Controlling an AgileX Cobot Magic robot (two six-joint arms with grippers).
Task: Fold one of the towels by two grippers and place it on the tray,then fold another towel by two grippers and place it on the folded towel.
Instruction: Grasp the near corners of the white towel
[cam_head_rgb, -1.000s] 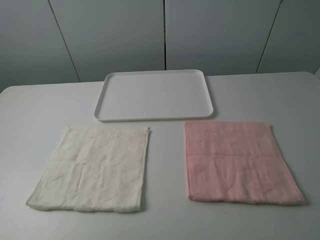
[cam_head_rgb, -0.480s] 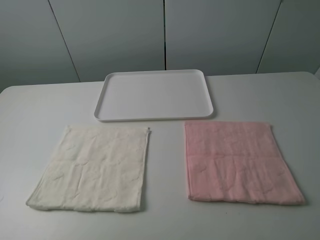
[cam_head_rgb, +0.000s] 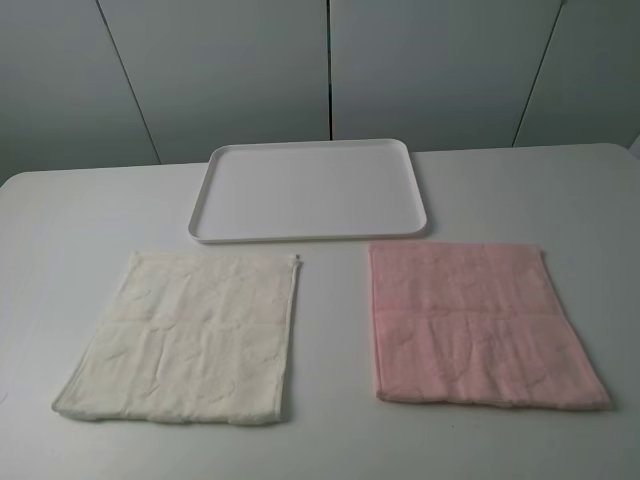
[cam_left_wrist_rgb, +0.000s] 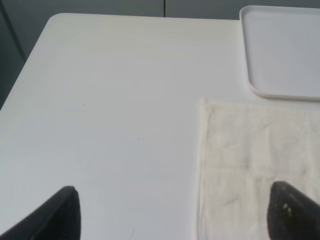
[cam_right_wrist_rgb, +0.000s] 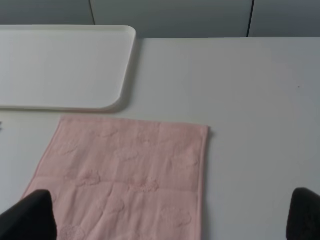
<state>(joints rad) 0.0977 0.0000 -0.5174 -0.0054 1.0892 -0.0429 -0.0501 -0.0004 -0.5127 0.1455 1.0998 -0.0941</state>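
The cream towel lies spread flat on the white counter, on the left side in the high view. The pink towel lies flat to its right, well apart from it. Each has a crease running across it. The white tray sits behind the gap between them, near their far edges but touching neither.

Neither arm shows in the high view, so their pose cannot be told.

The left hand is spread wide and holds nothing. One of its fingers is over bare counter and the other over the cream towel. The right hand is also spread wide and empty, with one dark finger over the pink towel and the other over bare counter.

Only the fingertips show, cut off at the frame edge. They do not touch the cloth.
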